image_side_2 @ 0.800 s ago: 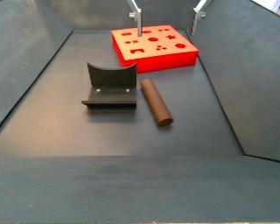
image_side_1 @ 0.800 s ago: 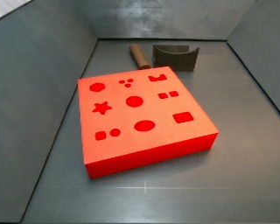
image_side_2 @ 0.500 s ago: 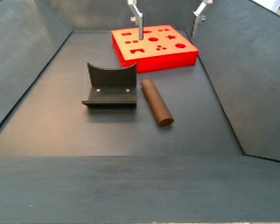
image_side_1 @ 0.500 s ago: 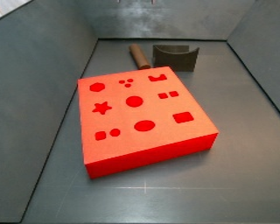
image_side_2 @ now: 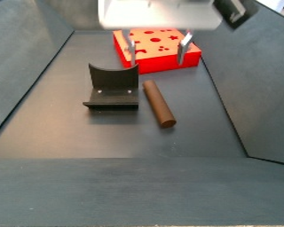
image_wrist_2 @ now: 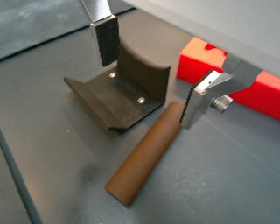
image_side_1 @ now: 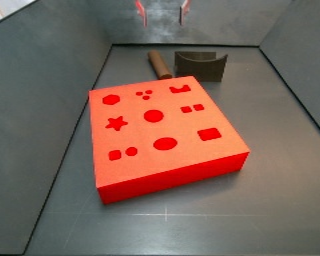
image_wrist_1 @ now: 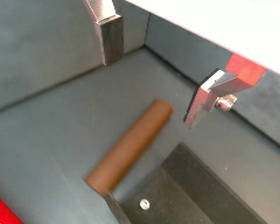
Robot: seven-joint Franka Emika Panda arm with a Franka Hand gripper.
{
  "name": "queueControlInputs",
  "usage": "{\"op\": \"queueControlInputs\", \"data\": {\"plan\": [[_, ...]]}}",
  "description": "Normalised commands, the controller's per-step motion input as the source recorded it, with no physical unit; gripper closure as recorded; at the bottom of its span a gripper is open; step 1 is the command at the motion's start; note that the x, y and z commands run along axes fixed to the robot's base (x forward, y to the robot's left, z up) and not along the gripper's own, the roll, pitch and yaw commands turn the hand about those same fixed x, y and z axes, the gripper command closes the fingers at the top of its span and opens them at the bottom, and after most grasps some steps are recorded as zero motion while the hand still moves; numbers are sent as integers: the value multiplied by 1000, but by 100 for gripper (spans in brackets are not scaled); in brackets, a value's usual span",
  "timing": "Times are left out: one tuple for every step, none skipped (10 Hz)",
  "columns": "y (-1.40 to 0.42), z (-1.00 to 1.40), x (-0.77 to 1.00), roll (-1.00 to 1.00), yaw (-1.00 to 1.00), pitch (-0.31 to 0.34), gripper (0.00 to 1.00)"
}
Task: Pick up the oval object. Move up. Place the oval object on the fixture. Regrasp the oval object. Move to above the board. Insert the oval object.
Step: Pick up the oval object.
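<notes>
The pick-up is in hand: the gripper [image_wrist_2: 149,74] hangs spread and empty above the peg [image_wrist_2: 147,163], which lies on the desk [image_side_2: 61,124] beside the fixture [image_side_2: 111,87], so next it must descend and close on the peg.

Both wrist views are looking down close past the gripper [image_wrist_2: 154,80] at the oval object [image_wrist_2: 149,163]; both side views are facing each other, sharing the board [image_side_1: 160,135].

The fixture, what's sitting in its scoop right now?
Nothing: the fixture is bare, with two screw heads showing. The oval object lies on the floor beside it. The gripper hangs open above, holding nothing.
</notes>
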Motion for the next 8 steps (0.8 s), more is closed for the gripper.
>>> {"op": "queueControlInputs", "data": {"plan": [[0,-874,143,31,300,-170,0],[0,-803,26,30,251,-210,0],[0,-760,0,61,189,-240,0],[-40,-694,-89,89,134,-276,0],[-51,-671,-103,90,123,-291,0],[-51,-663,-117,90,126,-294,0],[-49,-657,-114,86,129,-299,0],[-51,-637,-100,79,129,-309,0]]}}
